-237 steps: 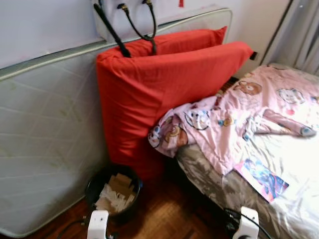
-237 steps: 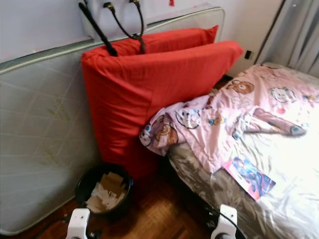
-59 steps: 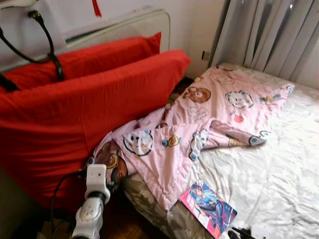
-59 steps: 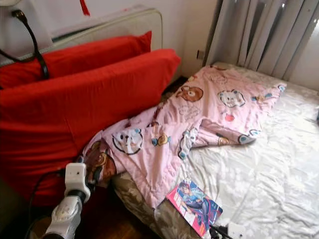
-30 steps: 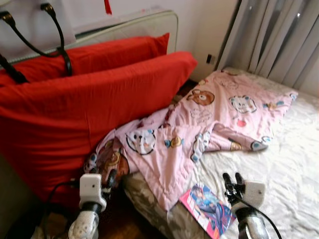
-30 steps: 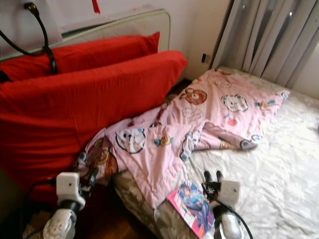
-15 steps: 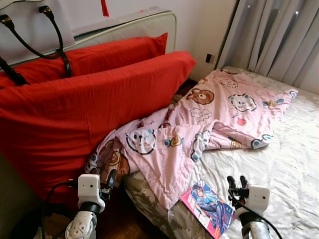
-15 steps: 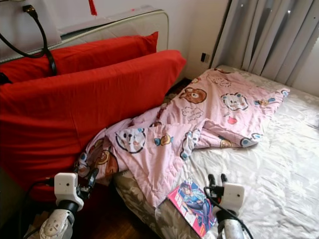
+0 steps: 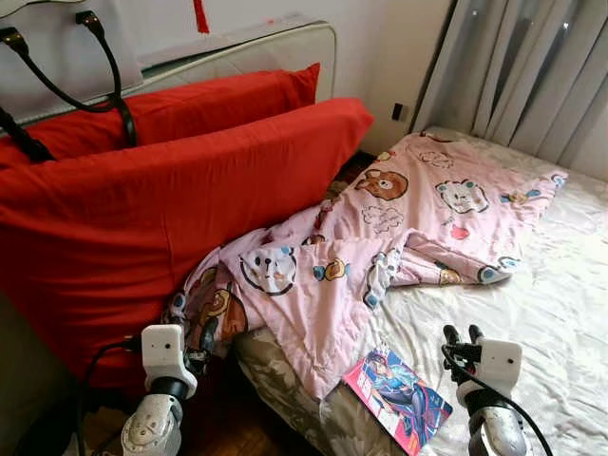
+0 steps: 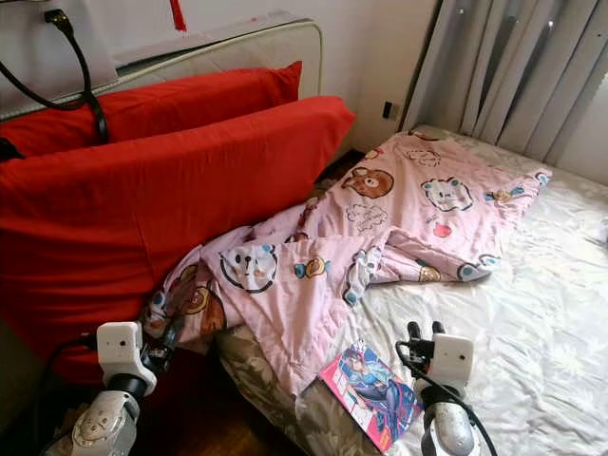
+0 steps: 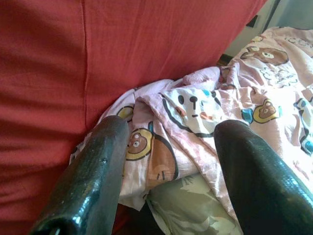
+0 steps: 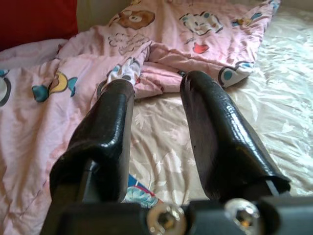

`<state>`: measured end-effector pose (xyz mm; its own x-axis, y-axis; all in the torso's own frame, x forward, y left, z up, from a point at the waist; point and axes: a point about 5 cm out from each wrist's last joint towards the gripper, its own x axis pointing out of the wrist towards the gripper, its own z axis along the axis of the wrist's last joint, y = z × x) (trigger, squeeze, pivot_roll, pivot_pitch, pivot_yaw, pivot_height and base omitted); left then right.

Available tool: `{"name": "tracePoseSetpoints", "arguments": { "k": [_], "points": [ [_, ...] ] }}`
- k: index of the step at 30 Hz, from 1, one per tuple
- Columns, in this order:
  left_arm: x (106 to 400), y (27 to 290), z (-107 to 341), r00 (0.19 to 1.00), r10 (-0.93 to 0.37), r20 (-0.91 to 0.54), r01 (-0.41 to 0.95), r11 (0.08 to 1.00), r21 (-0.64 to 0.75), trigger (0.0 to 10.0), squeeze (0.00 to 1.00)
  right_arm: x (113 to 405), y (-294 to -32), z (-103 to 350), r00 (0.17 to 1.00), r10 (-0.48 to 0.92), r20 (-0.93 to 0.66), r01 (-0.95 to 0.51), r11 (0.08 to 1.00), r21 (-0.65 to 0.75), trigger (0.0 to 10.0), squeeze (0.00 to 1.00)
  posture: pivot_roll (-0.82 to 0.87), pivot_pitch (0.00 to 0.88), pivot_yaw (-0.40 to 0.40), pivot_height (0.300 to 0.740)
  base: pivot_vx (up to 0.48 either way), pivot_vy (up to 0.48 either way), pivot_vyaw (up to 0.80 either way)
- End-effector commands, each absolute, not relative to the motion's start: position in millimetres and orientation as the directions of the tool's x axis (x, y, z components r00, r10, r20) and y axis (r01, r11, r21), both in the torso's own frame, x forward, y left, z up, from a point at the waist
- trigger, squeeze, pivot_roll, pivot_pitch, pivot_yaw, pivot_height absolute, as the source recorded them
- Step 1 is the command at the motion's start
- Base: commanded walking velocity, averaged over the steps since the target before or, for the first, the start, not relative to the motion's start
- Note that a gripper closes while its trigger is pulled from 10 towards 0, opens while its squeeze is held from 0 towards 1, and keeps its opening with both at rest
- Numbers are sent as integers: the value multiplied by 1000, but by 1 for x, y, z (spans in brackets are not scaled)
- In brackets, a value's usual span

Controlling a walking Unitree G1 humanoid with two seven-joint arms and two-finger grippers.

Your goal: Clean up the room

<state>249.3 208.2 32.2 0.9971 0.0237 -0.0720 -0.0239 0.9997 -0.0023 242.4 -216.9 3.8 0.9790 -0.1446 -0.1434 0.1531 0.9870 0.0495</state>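
I hold both tools open and empty over the bed [image 9: 570,285]: right tool [image 9: 461,334] beside the comic book [image 9: 397,399] at the near edge, left tool [image 9: 204,337] by the rumpled pink blanket [image 9: 380,247]. I judge the book's pickup comes next.

A pink blanket [image 9: 408,228] printed with cartoon bears lies beside plain red cushions [image 9: 142,218] on a cream floral sheet [image 9: 560,313].

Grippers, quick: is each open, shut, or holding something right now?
Left gripper: jaws open, holding nothing, aimed at the pink blanket by the red cushion.
Right gripper: jaws open, holding nothing, above the bed sheet.
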Motion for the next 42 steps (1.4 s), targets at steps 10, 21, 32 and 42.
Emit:
{"name": "tracePoseSetpoints", "arguments": {
  "k": [10,21,32,42],
  "points": [
    [252,205,39,997,-1,-72,1,1000,3,10000,0,237,-215,1,974,-170,-152,183,980,76,10000,1000,7,0,-34,710,0,0,0],
    [256,199,42,995,-70,-76,72,997,19,10000,0,249,-206,4,982,-59,-182,68,997,44,10000,0,24,0,-55,710,0,0,0],
    [255,201,42,996,-47,-74,48,999,14,10000,0,245,-210,0,974,-99,-204,113,992,58,10000,0,24,0,-56,650,0,0,0],
    [256,202,43,995,-63,-82,64,998,12,10000,0,240,-210,-4,970,-113,-216,131,989,68,10000,0,17,0,-37,650,0,0,0]
  ]
}}
